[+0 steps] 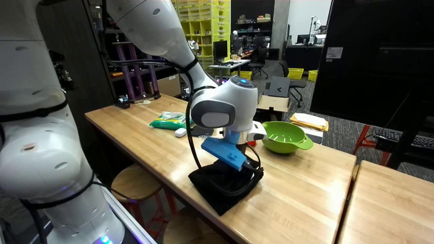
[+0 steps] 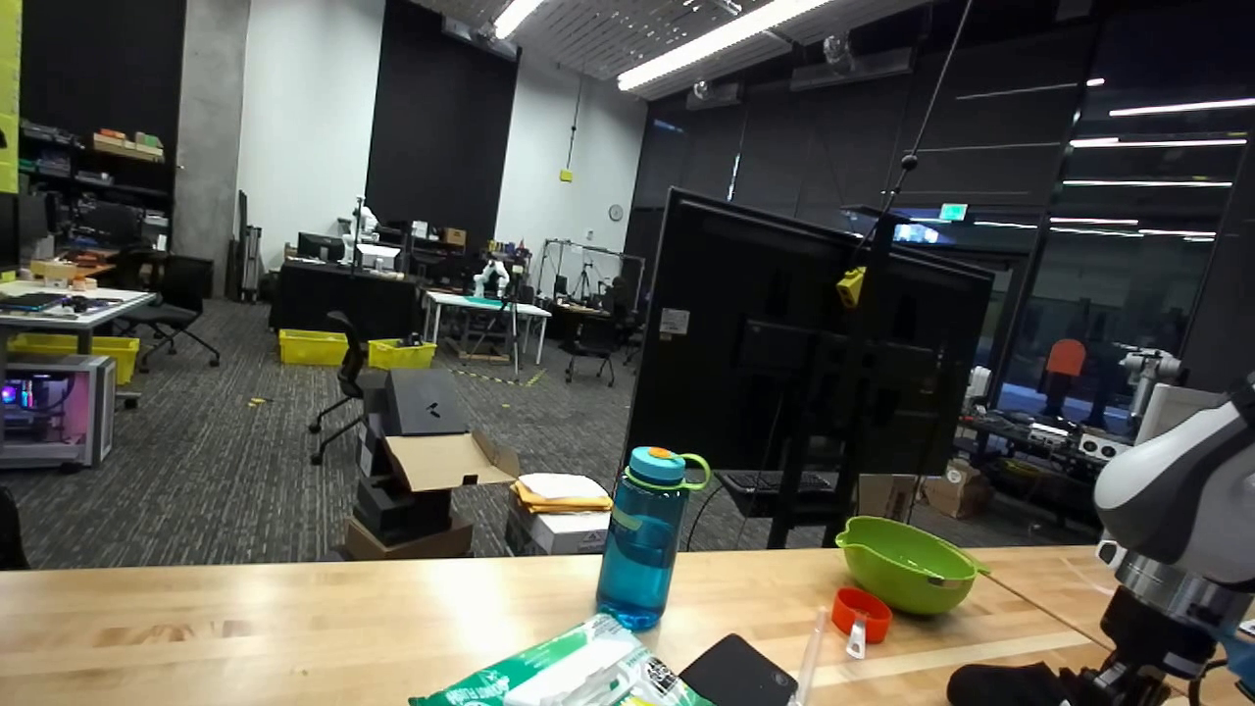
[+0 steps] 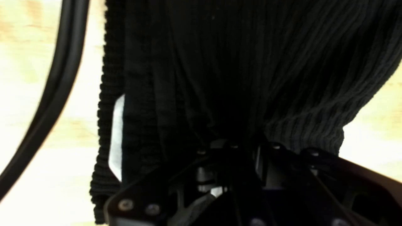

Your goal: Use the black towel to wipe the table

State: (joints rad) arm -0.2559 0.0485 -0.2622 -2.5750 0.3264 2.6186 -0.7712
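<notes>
The black towel (image 1: 217, 195) lies bunched on the light wooden table (image 1: 295, 200), close to its front edge. In an exterior view only a dark lump of the towel (image 2: 1005, 683) shows at the lower right. In the wrist view the ribbed towel (image 3: 220, 62) fills the middle, with the bright table (image 3: 28, 94) on either side. My gripper (image 3: 238, 149) points down at the towel, with its fingers close together and folds of cloth gathered between them. The gripper (image 2: 1118, 677) also shows at the lower right. The exact fingertips are dark and partly hidden by cloth.
A green bowl (image 1: 283, 137) and a red ring (image 2: 862, 614) stand behind the arm. A green wipes pack (image 1: 168, 122), a white case (image 1: 180, 132), a dark square object (image 2: 740, 674) and a blue bottle (image 2: 642, 539) are on the table. A second table (image 1: 393, 203) adjoins. Black cables hang by the wrist.
</notes>
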